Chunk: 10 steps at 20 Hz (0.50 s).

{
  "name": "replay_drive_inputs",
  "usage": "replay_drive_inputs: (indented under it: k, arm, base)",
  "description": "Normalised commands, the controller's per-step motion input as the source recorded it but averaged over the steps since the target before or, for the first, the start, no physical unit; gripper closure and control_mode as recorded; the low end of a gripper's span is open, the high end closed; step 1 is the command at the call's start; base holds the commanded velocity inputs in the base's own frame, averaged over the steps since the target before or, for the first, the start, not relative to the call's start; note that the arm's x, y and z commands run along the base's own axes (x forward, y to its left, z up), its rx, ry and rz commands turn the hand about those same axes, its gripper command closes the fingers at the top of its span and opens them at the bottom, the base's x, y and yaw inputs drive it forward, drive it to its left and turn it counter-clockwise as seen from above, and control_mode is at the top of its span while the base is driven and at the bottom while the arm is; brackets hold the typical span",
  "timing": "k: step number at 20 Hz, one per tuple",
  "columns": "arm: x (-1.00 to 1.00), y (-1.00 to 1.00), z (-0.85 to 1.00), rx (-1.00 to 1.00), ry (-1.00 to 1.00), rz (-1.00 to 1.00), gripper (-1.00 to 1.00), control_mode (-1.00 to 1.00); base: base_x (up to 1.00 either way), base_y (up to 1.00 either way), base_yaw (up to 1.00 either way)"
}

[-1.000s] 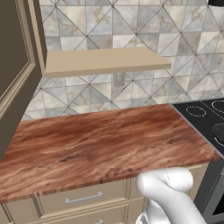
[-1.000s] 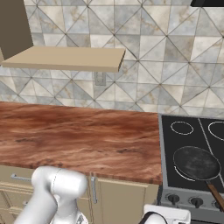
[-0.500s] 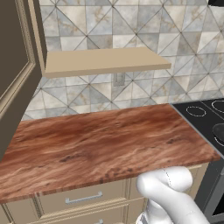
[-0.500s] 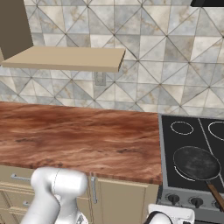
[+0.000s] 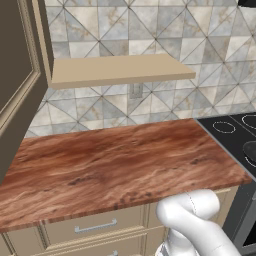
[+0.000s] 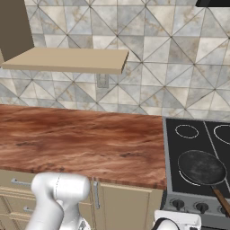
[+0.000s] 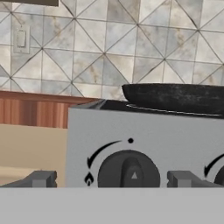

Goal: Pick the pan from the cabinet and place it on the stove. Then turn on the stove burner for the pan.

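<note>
Pan (image 6: 201,167) sits on stove (image 6: 194,146); burner step. Gripper (image 7: 111,179) fingers spread, knob (image 7: 128,169) between them. I judge closing and twisting comes next.

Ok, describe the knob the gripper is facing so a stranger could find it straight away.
Find the black stove right of the wooden counter; a pan sits on its front left ring. On the grey front panel below it, the knob is the leftmost dial, with a flame symbol beside it.
</note>
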Motion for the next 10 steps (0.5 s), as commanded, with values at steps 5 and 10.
replay_drive_inputs:
  k: [5, 10]
  arm:
    - [0.05, -0.1, -0.06, 0.0, -0.01, 0.01, -1.0, -1.0]
    - [0.02, -0.08, 0.0, 0.0, -0.03, 0.01, -1.0, -1.0]
  base:
    - [0.0, 0.0, 0.0]
    - [0.0, 0.0, 0.0]
